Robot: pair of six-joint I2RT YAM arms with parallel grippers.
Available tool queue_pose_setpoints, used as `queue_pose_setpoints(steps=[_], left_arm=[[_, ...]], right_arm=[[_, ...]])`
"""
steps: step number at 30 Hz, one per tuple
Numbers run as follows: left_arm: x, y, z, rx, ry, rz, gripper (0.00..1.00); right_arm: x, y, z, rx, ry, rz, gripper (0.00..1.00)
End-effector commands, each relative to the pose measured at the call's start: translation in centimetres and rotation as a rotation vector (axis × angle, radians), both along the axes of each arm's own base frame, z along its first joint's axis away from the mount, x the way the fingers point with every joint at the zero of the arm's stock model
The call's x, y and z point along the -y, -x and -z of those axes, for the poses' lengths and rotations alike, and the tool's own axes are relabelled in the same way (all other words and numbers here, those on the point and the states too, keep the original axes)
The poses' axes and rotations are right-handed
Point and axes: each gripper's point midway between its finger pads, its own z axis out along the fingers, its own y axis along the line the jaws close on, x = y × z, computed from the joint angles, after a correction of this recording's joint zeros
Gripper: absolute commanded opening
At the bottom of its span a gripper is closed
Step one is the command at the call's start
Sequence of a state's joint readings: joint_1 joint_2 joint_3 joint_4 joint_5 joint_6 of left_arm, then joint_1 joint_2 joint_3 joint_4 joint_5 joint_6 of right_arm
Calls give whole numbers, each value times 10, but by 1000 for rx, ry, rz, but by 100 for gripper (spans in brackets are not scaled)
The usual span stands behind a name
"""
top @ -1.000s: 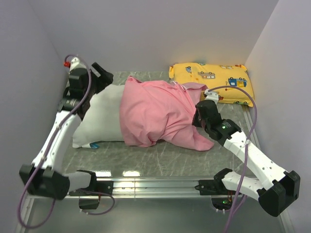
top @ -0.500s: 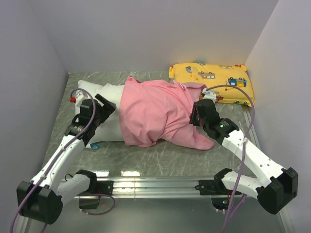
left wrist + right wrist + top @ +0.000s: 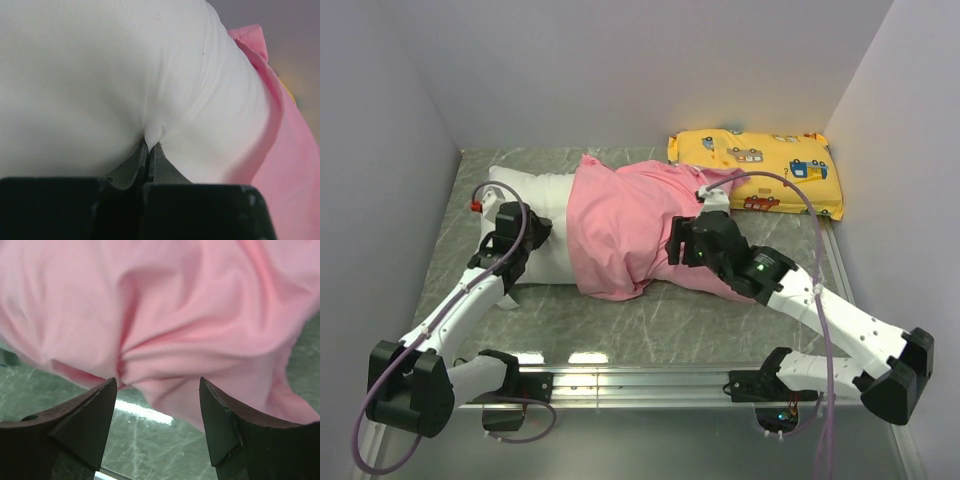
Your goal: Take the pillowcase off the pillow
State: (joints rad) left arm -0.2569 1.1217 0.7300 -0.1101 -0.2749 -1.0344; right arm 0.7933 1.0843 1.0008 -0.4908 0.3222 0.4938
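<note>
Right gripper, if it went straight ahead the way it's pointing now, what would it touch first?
Most likely the pillowcase: its bunched pink folds fill the view just ahead of the right gripper, whose jaws stand open. How near is hard to tell.

Thin pink cloth pillowcase (image 3: 620, 230), matt and creased — smooth white fabric pillow (image 3: 542, 198) — glossy marbled tabletop (image 3: 650, 322).

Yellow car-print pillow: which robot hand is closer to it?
Right. The right hand is open at the pink pillowcase, near-left of the yellow pillow; the left hand pinches the white pillow, farther left.
</note>
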Motion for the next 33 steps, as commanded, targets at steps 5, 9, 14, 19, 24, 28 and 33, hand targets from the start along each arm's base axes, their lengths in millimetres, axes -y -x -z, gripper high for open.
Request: queue_pose_setpoints(steps=[5, 9, 14, 19, 24, 28, 33], left_arm=[[7, 22, 15, -75, -25, 69, 0], [6, 18, -5, -33, -49, 79, 1], [-2, 10, -24, 2, -57, 61, 0], [-47, 1, -36, 10, -9, 7, 0], [-101, -5, -49, 35, -7, -99, 0], [-97, -13, -51, 40, 13, -49, 1], [-82, -14, -43, 47, 64, 16, 0]], right_arm=[[-12, -32, 13, 10, 111, 111, 69], [13, -33, 21, 11, 189, 179, 56], [53, -31, 4, 41, 168, 253, 0], [121, -25, -12, 72, 157, 396, 0], [161, -24, -15, 78, 126, 493, 0], [140, -24, -4, 37, 74, 395, 0], [95, -18, -4, 26, -4, 218, 48]])
